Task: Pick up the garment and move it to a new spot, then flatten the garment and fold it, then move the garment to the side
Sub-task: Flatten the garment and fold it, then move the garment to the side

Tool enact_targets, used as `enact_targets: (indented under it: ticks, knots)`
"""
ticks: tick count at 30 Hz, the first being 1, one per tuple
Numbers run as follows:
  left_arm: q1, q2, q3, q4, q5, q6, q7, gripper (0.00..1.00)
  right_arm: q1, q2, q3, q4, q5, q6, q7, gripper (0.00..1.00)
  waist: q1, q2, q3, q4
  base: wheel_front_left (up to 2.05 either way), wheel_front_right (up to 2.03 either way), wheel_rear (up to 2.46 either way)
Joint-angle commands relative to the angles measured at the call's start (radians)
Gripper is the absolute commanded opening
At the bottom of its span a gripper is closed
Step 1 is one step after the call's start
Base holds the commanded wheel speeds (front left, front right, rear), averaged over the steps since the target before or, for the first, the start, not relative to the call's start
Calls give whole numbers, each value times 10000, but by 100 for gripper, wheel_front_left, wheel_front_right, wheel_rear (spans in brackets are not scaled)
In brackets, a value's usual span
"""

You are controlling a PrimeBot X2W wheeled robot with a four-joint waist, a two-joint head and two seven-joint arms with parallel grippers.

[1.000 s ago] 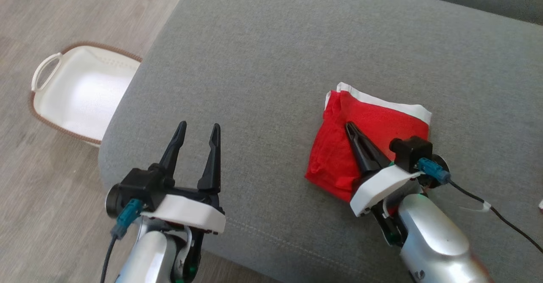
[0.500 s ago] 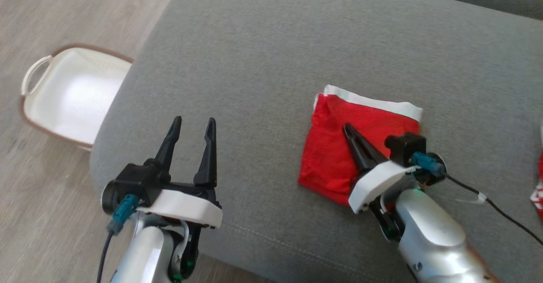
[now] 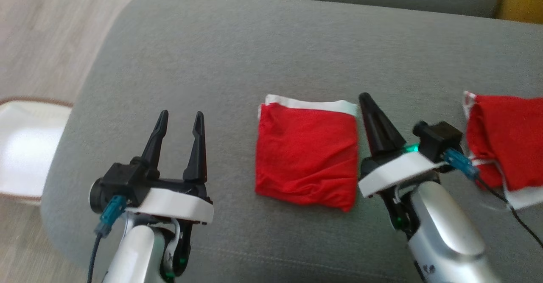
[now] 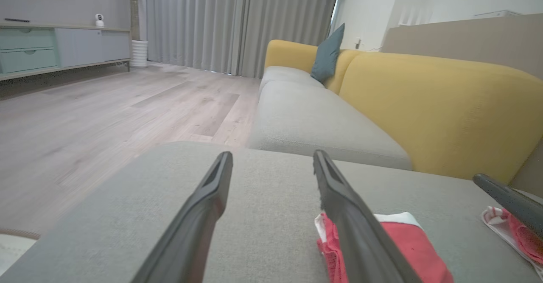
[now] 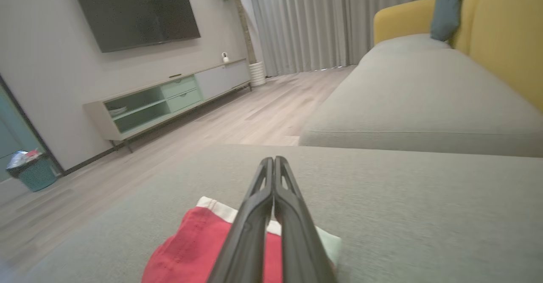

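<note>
The garment [image 3: 305, 155], red with a white band along its far edge, lies folded into a square on the grey sofa cushion [image 3: 237, 54]. My right gripper [image 3: 365, 99] is shut with nothing in it, its fingers just off the garment's right edge. In the right wrist view the shut right gripper [image 5: 273, 162] points over the garment [image 5: 191, 245], which lies low and to the left. My left gripper [image 3: 181, 116] is open and holds nothing, hovering over bare cushion left of the garment. In the left wrist view the garment [image 4: 398, 240] peeks out behind the right finger of the open left gripper [image 4: 272, 158].
A second red and white garment [image 3: 505, 147] lies at the cushion's right, close to my right wrist. A white basket [image 3: 25, 147] stands on the wooden floor off the cushion's left edge. Behind are another grey seat [image 4: 305, 121] and a yellow backrest [image 4: 445, 105].
The head camera has swung right, bringing the second garment into view. My right gripper, which lay over the folded garment, now stands beside its right edge. The left gripper stays open.
</note>
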Motion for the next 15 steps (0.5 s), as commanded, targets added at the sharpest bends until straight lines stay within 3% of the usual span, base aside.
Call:
enact_targets:
  ticks: [1,5,7,15]
  knots:
    - [-195,64,404,-412,79,-34,-120,100,77,107,-26,-514,-136,65,-135,0,0,0,-300,-453,0,0,0]
    - [-116,64,409,-439,90,-9,-120,100,563,107,-530,-926,-398,65,-135,0,0,0,-441,-722,0,0,0]
    - [-40,64,368,-452,111,23,-120,100,947,107,-891,-1139,-562,65,-135,100,0,0,-529,-849,0,0,0]
    - [453,64,93,-435,34,265,-120,100,2396,107,-1627,-1780,-605,65,-135,100,0,0,-714,-1033,0,0,0]
